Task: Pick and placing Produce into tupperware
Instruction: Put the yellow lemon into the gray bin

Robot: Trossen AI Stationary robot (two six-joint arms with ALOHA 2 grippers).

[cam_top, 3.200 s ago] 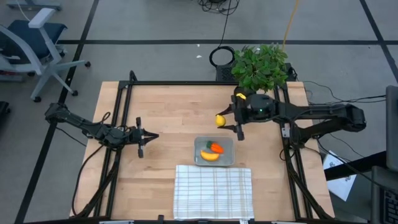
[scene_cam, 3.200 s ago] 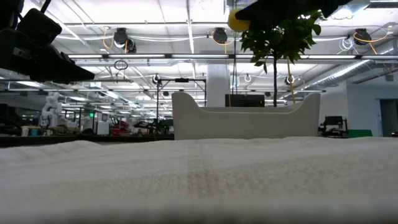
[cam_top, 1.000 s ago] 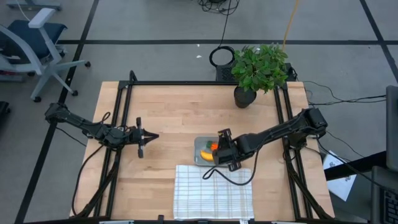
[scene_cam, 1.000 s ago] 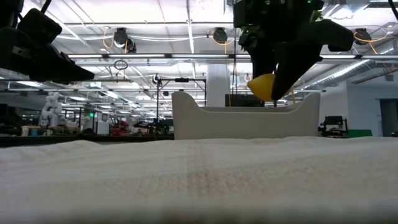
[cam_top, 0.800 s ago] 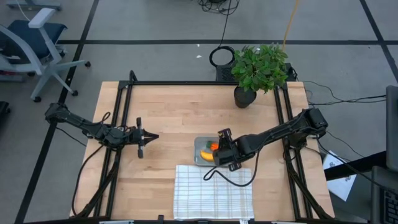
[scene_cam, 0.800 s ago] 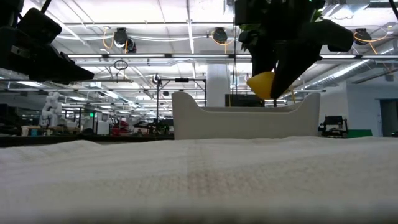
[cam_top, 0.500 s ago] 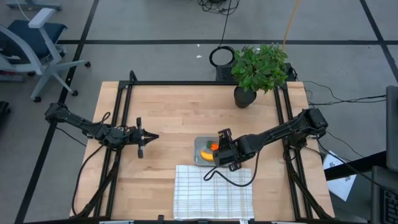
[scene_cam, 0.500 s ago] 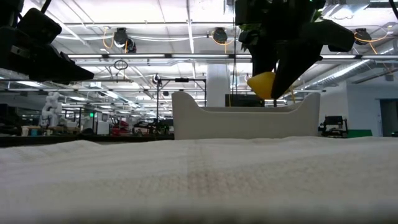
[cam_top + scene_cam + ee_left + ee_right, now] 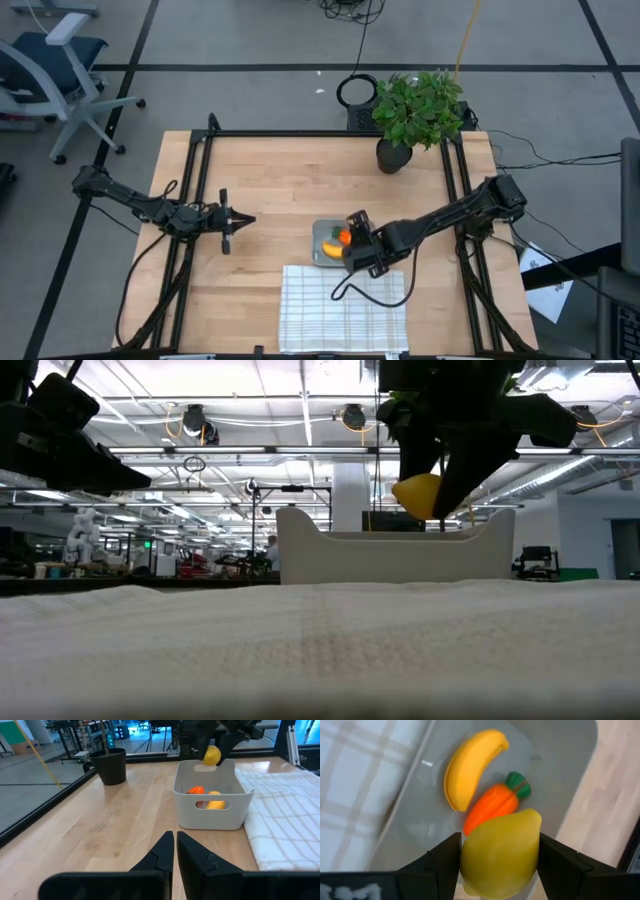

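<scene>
Right gripper (image 9: 500, 857): reaches in from the right side of the table and hangs over the tub (image 9: 324, 232), fingers (image 9: 437, 862) pinching the lemon (image 9: 501, 853) from two sides. Lemon: last of three pieces, held clear above the tub's rim in the low view (image 9: 418, 495), touching neither wall nor floor; in the right wrist view it sits directly over the open inside of the tub, toward the side next to the bare wood. Banana (image 9: 467, 765): already on the tub floor, long axis along the wall nearest the cloth, curve bowed toward that wall. Carrot (image 9: 492, 805): also on the floor, just beside the banana and roughly parallel to it, green top pointing away from the lemon; its lower end is hidden under the lemon. Key relation: the free floor lies straight below the held lemon, partly over the carrot, so a drop from here would probably land it on or against the carrot and still inside the walls. Tub: opaque light grey, near the middle of the table, touching or just beside the far edge of the white checked cloth (image 9: 345, 310). Left gripper (image 9: 228, 220): waits well apart at the left of the table, aimed toward the tub, fingers (image 9: 159, 852) pressed together on nothing. Potted plant (image 9: 415, 108): far right corner, not involved.
</scene>
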